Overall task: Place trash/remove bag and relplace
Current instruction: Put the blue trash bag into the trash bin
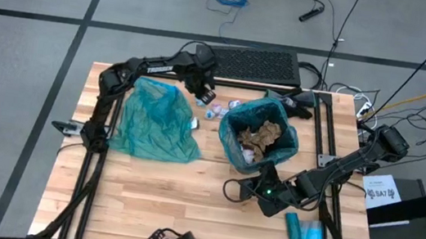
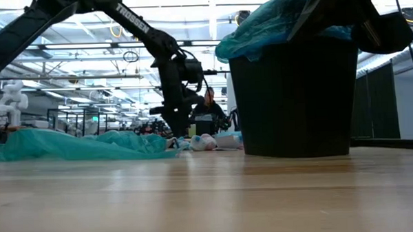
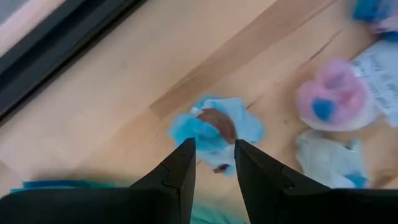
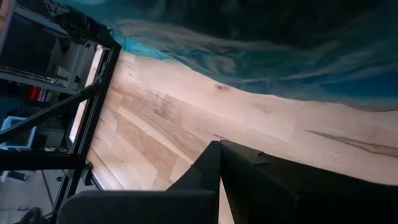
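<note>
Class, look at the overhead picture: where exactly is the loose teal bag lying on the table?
In the high view the loose teal bag lies flat on the table's left half, left of the lined bin, with the left pincer just beyond its far right corner.

"TROSSEN" in white letters on the left arm (image 2: 131, 21), low view

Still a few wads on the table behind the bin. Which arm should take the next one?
Left, probably. The left gripper hangs over a pale-blue wad with its jaws open, and more wads lie close by. The right gripper sits shut at the bin's near side, away from them.
</note>
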Motion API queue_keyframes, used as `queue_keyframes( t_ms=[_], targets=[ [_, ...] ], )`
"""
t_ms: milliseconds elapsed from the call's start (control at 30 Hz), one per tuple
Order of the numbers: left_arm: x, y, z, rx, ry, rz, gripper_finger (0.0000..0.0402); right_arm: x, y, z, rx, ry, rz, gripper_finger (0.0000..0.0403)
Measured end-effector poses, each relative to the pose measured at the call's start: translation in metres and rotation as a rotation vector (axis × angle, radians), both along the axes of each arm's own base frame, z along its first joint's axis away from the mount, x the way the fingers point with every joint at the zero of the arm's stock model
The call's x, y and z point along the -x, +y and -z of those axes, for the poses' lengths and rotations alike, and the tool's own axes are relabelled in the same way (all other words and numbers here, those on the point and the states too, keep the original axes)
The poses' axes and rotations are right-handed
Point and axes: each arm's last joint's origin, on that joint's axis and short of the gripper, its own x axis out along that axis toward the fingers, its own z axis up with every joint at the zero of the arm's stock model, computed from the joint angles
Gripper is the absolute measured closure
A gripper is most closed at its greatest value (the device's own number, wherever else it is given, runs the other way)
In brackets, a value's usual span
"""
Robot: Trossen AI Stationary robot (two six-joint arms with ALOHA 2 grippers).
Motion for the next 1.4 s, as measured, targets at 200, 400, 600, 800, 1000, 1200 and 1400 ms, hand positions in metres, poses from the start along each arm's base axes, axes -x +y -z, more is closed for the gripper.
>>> queue_keyframes(
  t_ms=[200, 400, 600, 800, 1000, 1200, 1400],
  targets=[
    [-0.006, 0.003, 0.021, 0.018, 0.023, 0.002, 0.0292, 0.000, 0.000, 0.000, 0.000, 0.001, 0.000, 0.0403],
    [-0.011, 0.001, 0.034, 0.044, 0.030, 0.054, 0.0314, 0.000, 0.000, 0.000, -0.003, -0.001, 0.002, 0.0403],
    [-0.015, -0.006, 0.034, 0.027, 0.050, 0.112, 0.0392, 0.000, 0.000, 0.000, 0.006, 0.003, -0.005, 0.0403],
    [-0.013, -0.023, 0.018, 0.059, 0.085, 0.144, 0.0400, 0.000, 0.000, 0.000, 0.027, 0.010, -0.022, 0.0403],
    [-0.003, -0.038, -0.031, 0.004, 0.029, 0.143, 0.0401, 0.000, 0.000, 0.000, 0.061, 0.021, -0.050, 0.0403],
    [0.016, -0.057, -0.087, -0.056, -0.068, 0.097, 0.0402, 0.000, 0.000, 0.000, 0.081, 0.029, -0.067, 0.0403],
    [0.033, -0.081, -0.147, -0.179, -0.274, 0.060, 0.0402, 0.000, 0.000, 0.000, 0.101, 0.035, -0.084, 0.0403]
  ],
)
